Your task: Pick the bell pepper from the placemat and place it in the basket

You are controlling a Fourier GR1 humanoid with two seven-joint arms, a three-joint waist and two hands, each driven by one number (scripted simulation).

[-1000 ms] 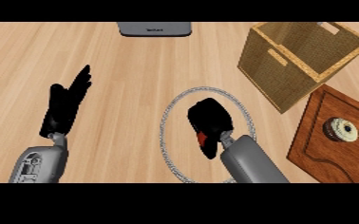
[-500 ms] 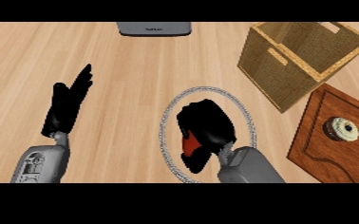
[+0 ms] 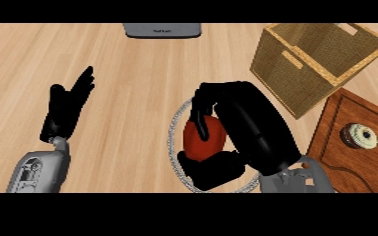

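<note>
A red bell pepper (image 3: 203,139) sits inside my right hand (image 3: 247,125), whose fingers and thumb curl round it. Pepper and hand are over a round grey placemat (image 3: 174,142) whose rim shows to the left of the hand. Whether the pepper still touches the mat is hidden. The open woven basket (image 3: 314,65) stands at the upper right, apart from the hand. My left hand (image 3: 66,107) rests open at the left, fingers up.
A wooden board (image 3: 332,145) lies at the right with a small round white object (image 3: 360,136) on it, just beside my right forearm. A grey appliance (image 3: 162,30) sits at the counter's far edge.
My right hand has turned and closed round the pepper, which now shows much more red between fingers and thumb. The hand appears larger in view. The left hand has not moved.
</note>
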